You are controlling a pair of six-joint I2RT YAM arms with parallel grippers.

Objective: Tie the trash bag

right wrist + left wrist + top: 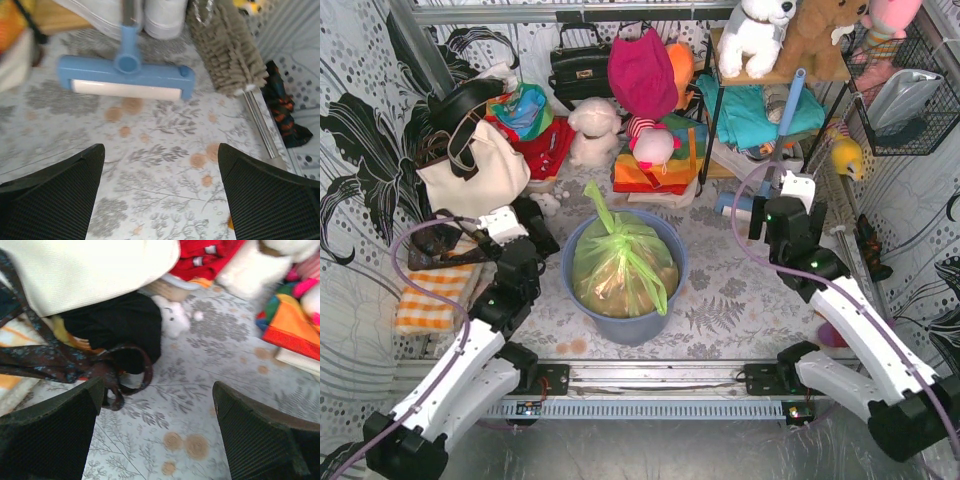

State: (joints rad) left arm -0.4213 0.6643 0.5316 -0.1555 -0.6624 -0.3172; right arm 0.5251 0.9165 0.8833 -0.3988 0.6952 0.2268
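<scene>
The lime-green trash bag (622, 262) sits in the round blue bin (578, 292) at the middle of the floor, brown paper showing through. Its top is gathered into a knot, with one tail standing up (599, 205) and one hanging down the front right (658, 290). My left gripper (542, 238) is open and empty, left of the bin and apart from it; in the left wrist view (156, 422) patterned floor and the end of a dark brown strap loop show between its fingers. My right gripper (748, 215) is open and empty, right of the bin; in the right wrist view (161, 187) it is over bare floor.
A cream tote bag (470, 170) and brown straps (112, 372) lie by the left gripper. A blue lint roller (125, 80) and a grey brush (227, 50) lie ahead of the right gripper. Toys, clothes and a shelf (760, 80) fill the back.
</scene>
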